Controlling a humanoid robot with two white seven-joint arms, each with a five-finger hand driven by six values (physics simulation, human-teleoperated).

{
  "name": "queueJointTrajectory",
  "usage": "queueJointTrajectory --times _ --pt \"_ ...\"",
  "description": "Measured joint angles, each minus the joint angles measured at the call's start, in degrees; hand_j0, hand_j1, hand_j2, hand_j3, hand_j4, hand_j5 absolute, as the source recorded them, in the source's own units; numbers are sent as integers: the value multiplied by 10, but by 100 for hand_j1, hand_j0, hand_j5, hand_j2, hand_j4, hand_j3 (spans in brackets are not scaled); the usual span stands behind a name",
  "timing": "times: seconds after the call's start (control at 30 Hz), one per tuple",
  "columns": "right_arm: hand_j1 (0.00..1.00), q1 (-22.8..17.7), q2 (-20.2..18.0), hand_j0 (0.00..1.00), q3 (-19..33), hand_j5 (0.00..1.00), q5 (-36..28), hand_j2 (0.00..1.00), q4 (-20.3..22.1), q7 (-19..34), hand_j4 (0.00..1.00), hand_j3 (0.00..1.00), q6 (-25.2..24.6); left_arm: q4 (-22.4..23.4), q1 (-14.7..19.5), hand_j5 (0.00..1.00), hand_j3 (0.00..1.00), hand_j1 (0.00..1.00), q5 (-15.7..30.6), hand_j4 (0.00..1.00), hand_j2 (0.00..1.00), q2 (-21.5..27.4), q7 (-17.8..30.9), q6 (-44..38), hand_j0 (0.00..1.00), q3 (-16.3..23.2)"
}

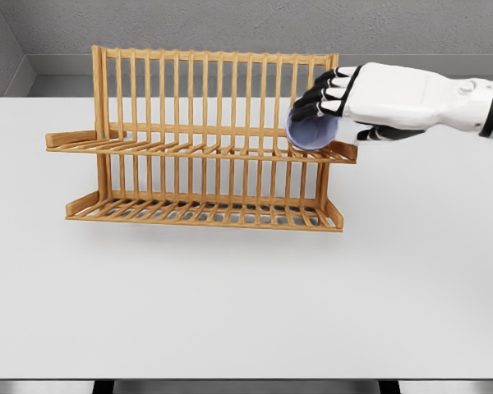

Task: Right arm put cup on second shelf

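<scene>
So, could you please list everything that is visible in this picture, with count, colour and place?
Dish rack: one, light wood, two slatted shelves and an upright slatted back, standing on the table toward its far side.
Cup: one, pale blue-purple, tilted with its opening toward the camera, at the right end of the upper shelf, held in the hand.
Table: one, white, filling most of the view.
Wall: grey, behind the table.
Right hand: one, white with black fingers, coming in from the right, fingers closed around the cup.
Left arm: not in view.
</scene>
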State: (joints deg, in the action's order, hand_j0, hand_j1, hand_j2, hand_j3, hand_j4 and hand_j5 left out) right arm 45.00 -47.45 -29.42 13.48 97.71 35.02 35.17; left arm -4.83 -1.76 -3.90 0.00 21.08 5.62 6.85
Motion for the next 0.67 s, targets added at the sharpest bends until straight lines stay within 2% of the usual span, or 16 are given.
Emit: queueJointTrajectory --times 0.07,0.17,0.2,0.3,0.33,0.37,0.5,0.67 --pt "100 -1 -1 100 31 100 -1 100 1 0 100 100 0 0 0 100 100 100 0 100 100 0 0 0 100 0" --pt "100 -20 -9 100 109 100 -3 100 0 0 100 100 0 0 1 100 100 100 0 100 100 0 0 0 100 0" --pt "100 -42 -11 100 137 100 -3 100 -2 0 100 100 0 0 1 100 100 100 0 100 100 0 0 0 100 0" --pt "100 -158 -11 100 223 100 -3 100 -4 0 100 100 1 0 0 100 100 100 0 100 100 0 0 0 100 0" --pt "100 -184 -11 100 241 100 -3 100 -4 0 100 100 1 0 0 100 100 100 0 100 100 0 0 0 100 0" --pt "100 -207 -10 100 254 100 -3 100 -3 0 100 100 1 0 1 100 100 100 0 100 100 0 0 0 100 0" --pt "100 -245 -3 100 277 100 -4 100 -2 0 100 100 0 0 1 100 100 100 0 100 100 0 0 0 100 0" --pt "100 -248 13 100 281 100 -3 100 -1 0 100 100 0 -1 5 100 100 100 0 100 100 0 0 1 100 0"
